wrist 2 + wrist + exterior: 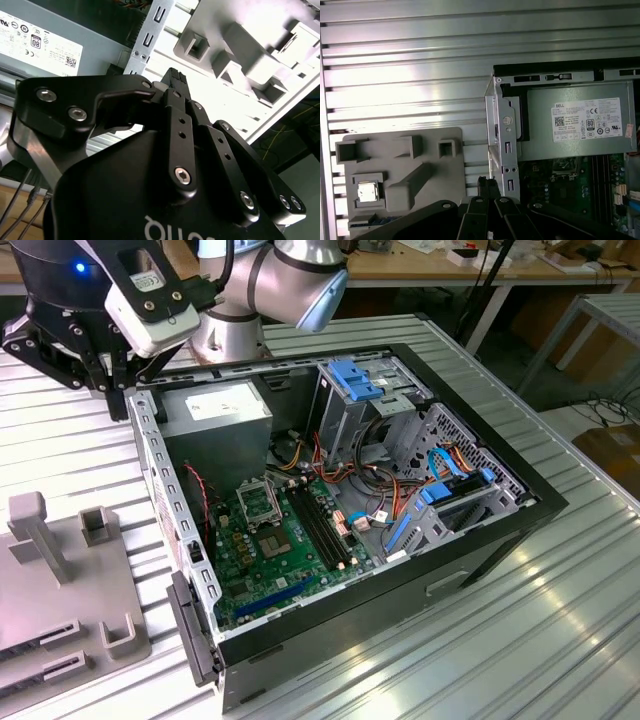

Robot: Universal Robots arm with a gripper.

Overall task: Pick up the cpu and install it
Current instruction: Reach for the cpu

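The cpu (367, 191) lies flat in the grey fixture (60, 630), at eight o'clock of the computer case (540, 502) in the exterior view; the gripper (118, 398), clenched empty, hangs at its ten o'clock. We should open, centre squarely over the chip, descend level

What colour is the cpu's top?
Plain silver-grey, on the small flat square cpu in the grey holder; clearest in the first wrist view.
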